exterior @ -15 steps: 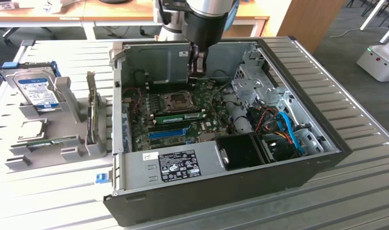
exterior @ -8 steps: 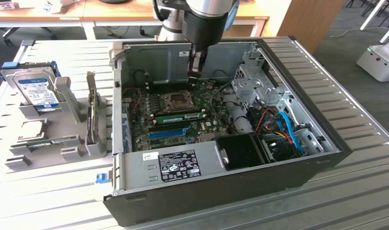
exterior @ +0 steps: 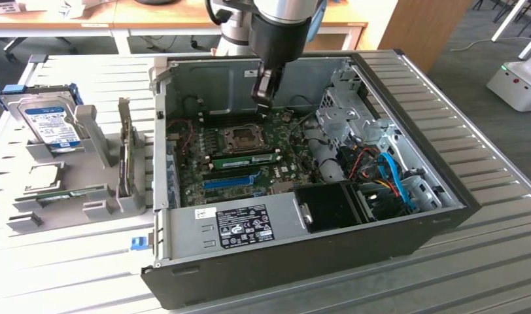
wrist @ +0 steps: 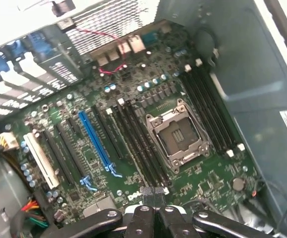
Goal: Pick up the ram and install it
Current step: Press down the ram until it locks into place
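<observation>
Far off to the exterior view's left of your tool, a second green stick (exterior: 61,195) lies in the grey rack (exterior: 117,203). The ram (exterior: 248,159) looks seated in a motherboard (exterior: 283,171) slot beside the CPU socket (exterior: 245,137), below the tool. Your gripper (exterior: 263,99) hangs above, clenched on nothing. I judge the install done or nearly so, though I can't tell whether the latches are locked.

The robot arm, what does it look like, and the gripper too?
The arm has a silver tube section, a blue joint ring and a black wrist housing. The gripper is black, narrow and tapered; the wrist view shows black metal links with round silver bolts.
</observation>
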{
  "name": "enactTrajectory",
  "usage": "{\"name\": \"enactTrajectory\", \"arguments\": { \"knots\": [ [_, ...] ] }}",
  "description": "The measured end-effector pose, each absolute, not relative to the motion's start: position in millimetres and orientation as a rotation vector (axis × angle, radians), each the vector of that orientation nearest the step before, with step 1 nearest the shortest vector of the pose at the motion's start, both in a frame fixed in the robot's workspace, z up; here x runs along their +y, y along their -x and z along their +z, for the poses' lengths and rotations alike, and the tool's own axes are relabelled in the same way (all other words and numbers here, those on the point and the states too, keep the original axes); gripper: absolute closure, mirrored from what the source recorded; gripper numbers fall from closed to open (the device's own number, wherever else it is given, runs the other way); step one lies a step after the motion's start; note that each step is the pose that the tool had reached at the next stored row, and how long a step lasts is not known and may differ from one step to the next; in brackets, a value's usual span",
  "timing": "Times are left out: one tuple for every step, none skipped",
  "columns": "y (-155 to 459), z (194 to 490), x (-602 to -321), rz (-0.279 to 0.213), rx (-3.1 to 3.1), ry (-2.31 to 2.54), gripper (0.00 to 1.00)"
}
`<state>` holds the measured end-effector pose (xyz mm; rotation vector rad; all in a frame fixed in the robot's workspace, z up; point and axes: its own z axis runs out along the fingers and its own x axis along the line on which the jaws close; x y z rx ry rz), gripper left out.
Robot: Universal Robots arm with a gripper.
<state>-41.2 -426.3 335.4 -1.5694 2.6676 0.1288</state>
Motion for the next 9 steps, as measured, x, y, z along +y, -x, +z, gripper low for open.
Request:
{"name": "enactTrajectory", "arguments": {
  "knots": [
    [41.2, 335.3, -426.3, 0.128, 2.68, 1.547, 0.89],
    [41.2, 335.3, -426.3, 0.128, 2.692, 1.525, 0.89],
    [41.2, 335.3, -426.3, 0.127, 2.704, 1.502, 0.89],
    [41.2, 335.2, -426.3, 0.126, 2.716, 1.478, 0.89],
    [41.2, 335.2, -426.3, 0.126, 2.728, 1.454, 0.89],
    [41.2, 335.1, -426.3, 0.125, 2.74, 1.43, 0.89],
    [41.2, 335.0, -426.3, 0.124, 2.752, 1.405, 0.89],
    [41.2, 335.0, -426.3, 0.124, 2.764, 1.381, 0.89],
    [41.2, 335.0, -426.3, 0.123, 2.775, 1.357, 0.89]
  ]
}}
